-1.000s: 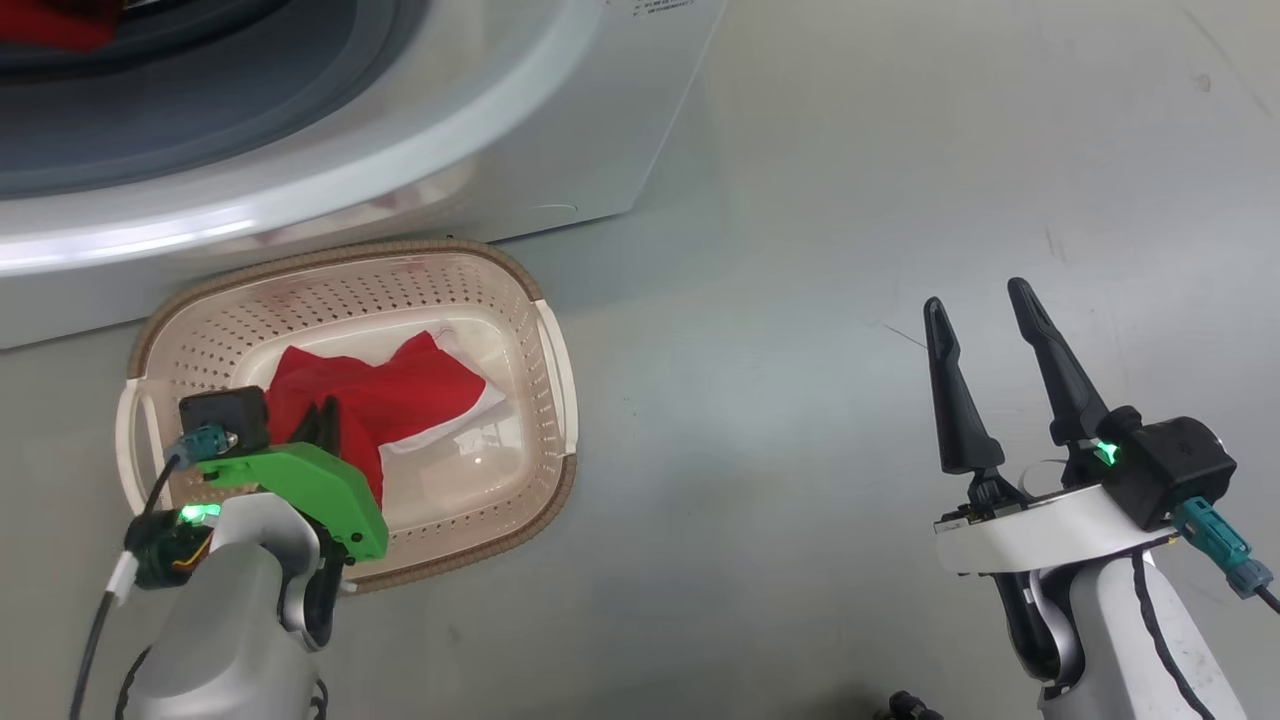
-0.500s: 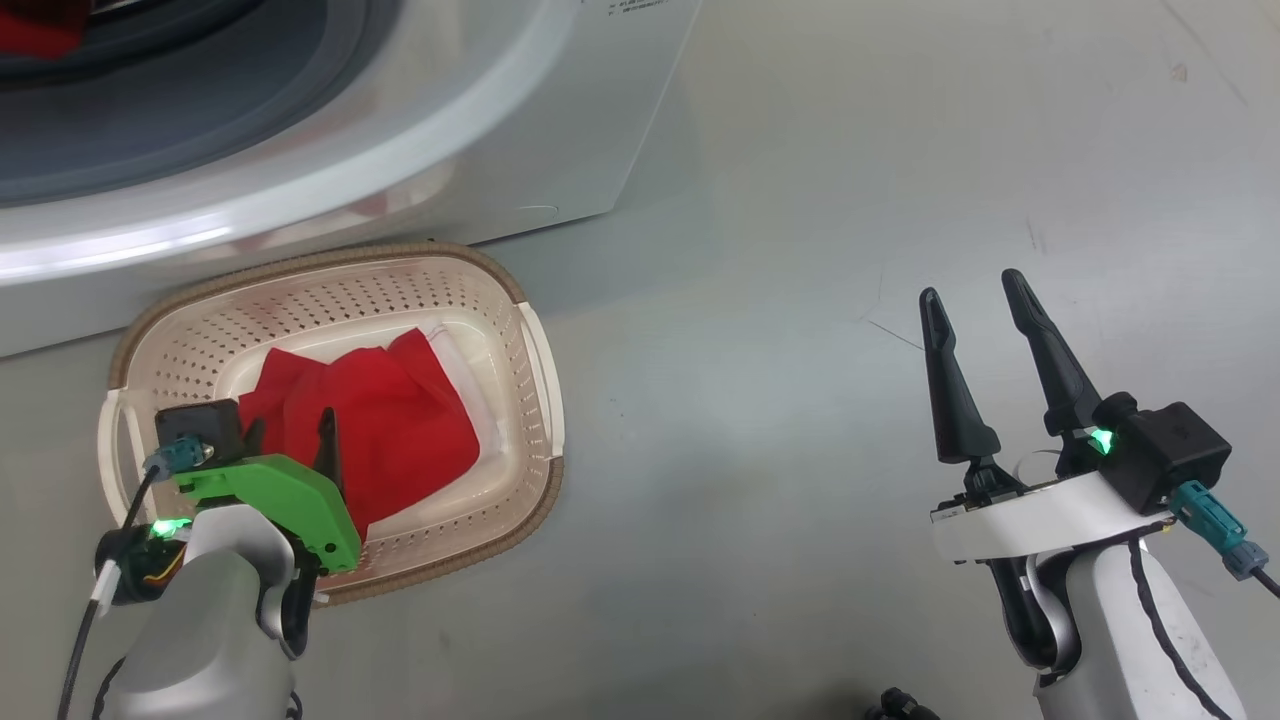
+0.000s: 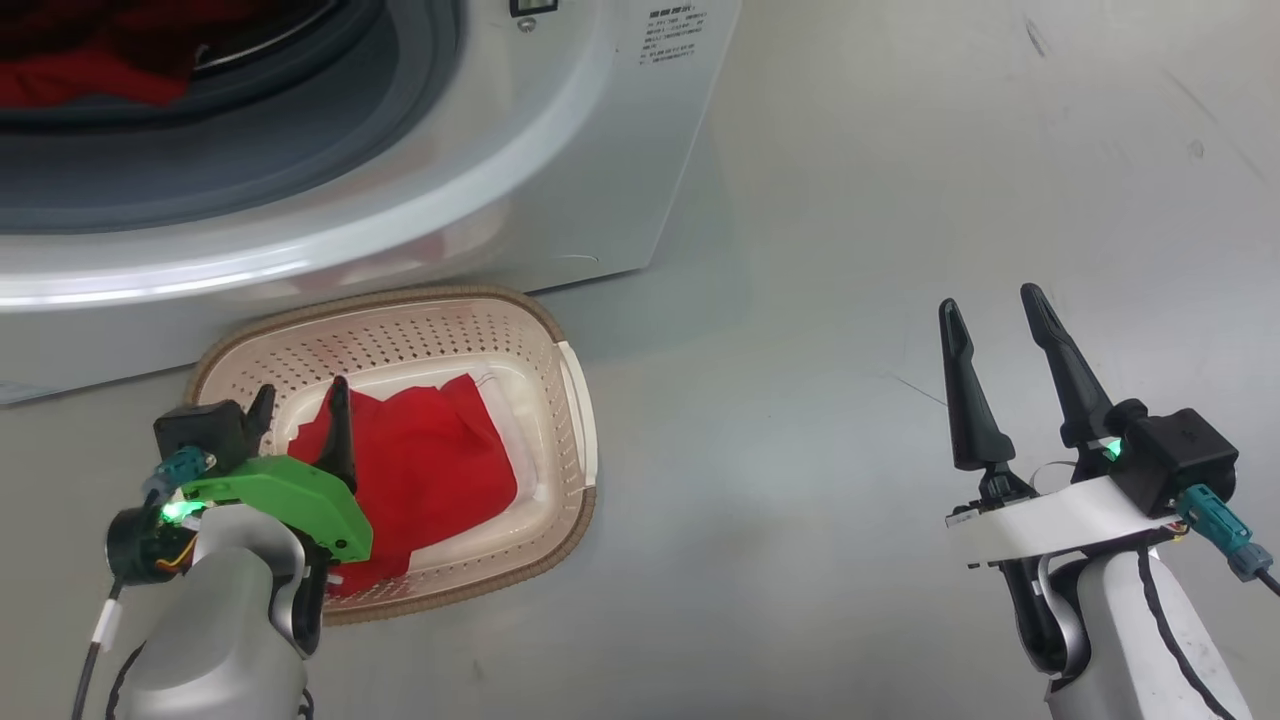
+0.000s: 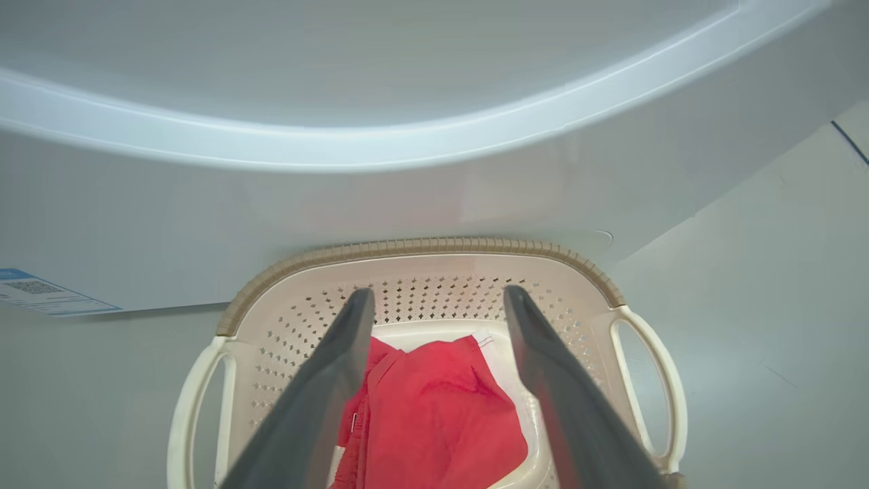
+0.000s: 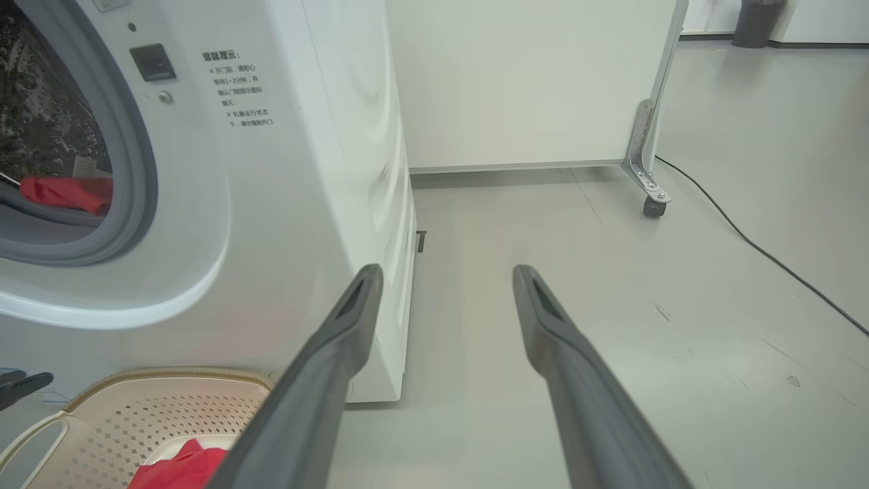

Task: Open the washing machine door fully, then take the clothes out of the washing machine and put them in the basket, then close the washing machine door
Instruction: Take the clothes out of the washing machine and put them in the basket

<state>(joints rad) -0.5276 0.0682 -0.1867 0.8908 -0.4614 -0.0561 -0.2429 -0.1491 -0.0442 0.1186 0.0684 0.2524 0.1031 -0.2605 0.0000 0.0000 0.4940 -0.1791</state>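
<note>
Red clothes [image 3: 440,470] lie in the basket [image 3: 450,335], left tool [image 3: 302,388] spread above.

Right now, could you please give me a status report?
Left gripper, right gripper: jaws open, empty. Red clothes in basket; more in washing machine. Nothing seen blocking.

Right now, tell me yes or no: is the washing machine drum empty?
No: red clothes lie inside the washing machine, just behind its grey gasket, as the right wrist view shows.

Red clothes [image 3: 430,470] in a cream, diamond-perforated basket [image 3: 440,335] (brown rim); white washing machine [image 3: 600,180].
</note>
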